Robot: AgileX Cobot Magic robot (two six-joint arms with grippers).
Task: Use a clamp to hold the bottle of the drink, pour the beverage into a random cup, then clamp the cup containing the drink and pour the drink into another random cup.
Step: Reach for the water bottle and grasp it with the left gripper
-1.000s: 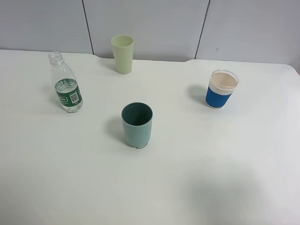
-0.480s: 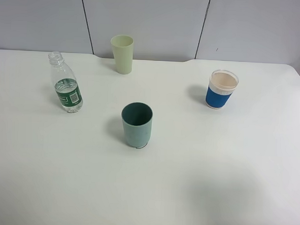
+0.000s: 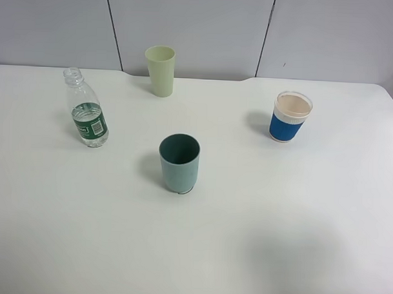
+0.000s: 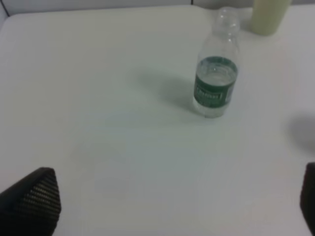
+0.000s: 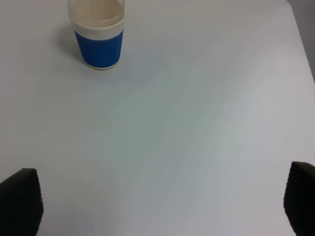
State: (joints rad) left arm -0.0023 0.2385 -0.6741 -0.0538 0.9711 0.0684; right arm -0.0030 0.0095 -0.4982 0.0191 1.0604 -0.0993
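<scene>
The capless clear bottle (image 3: pixel 88 114) with a green label stands upright at the left of the white table (image 3: pixel 297 228); clear liquid sits low inside it. A teal cup (image 3: pixel 179 163) stands in the middle and a blue-sleeved white cup (image 3: pixel 290 117) at the right, both upright. In the left wrist view the bottle (image 4: pixel 215 83) stands well ahead of my left gripper (image 4: pixel 170 201), whose black fingertips (image 4: pixel 32 199) are wide apart with nothing between them. My right gripper (image 5: pixel 160 201) is open too, and the blue-sleeved cup (image 5: pixel 97 34) stands far ahead of it. Neither arm shows in the exterior high view.
A pale yellow-green cup (image 3: pixel 160 70) stands upright at the back of the table, near the grey wall panels (image 3: pixel 188 24). Its lower part also shows behind the bottle as a yellow-green cup (image 4: pixel 268 17) in the left wrist view. The table's right edge (image 5: pixel 302 44) runs well to the right of the blue-sleeved cup.
</scene>
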